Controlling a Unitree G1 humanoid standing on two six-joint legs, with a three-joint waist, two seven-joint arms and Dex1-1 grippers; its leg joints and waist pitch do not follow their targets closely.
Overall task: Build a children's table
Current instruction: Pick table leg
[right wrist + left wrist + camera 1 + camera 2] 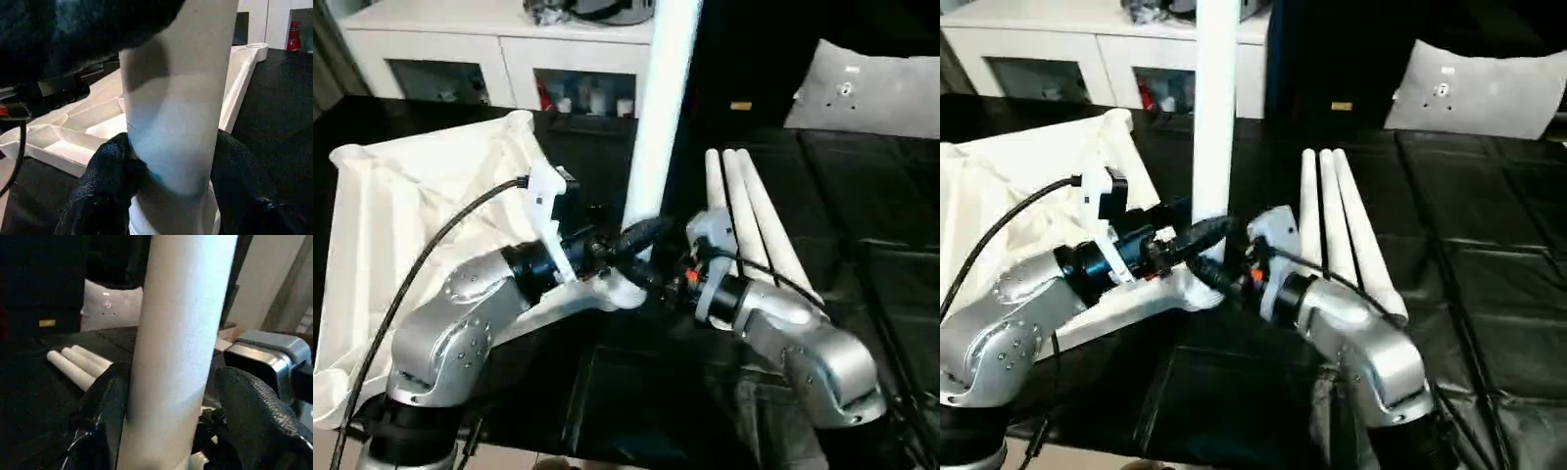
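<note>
Your right gripper clasps the upright white tapered plastic leg at the upturned white ribbed tabletop's corner socket, left gripper loosened around it just above: seating step, so press it home next.

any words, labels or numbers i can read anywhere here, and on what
None can be read.
Small yellow tag on the dark wall: too blurred to read.
Dark marks on the grey cushion: too small to tell if they are writing.
Bottles behind the cabinet glass: labels too small to read.
Upright leg, table top and three loose legs: plain white, no print.
</note>
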